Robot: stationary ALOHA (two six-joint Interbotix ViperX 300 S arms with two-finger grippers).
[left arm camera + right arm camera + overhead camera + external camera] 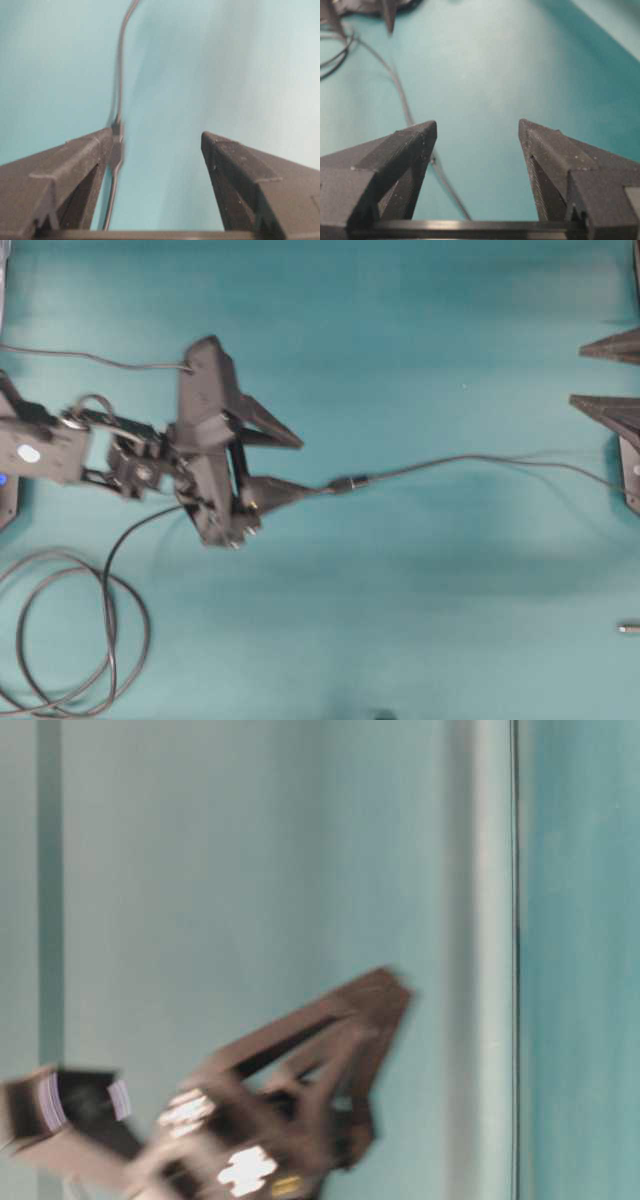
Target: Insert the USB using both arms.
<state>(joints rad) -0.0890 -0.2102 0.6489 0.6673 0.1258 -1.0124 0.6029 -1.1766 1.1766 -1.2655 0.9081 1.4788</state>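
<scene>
Left of centre over the teal desk [440,330], the left pincer [300,462] gapes, its lower fingertip well above the desk and, from overhead, just short of the joined USB [345,483] connector.

**Robot Body: Visible Construction**

The left arm [120,455] is black, built of blocky segments with exposed dark wires looping at the wrist; a white oval sticker and a small blue light show at the left edge of the overhead frame. Small metallic screws dot the wrist housing. The left pincer [302,465] carries two long, pointed triangular fingers [75,165] of matte, grainy black plastic with open lattice frames. The right pincer [477,130] has matching fingers [555,155].
</scene>
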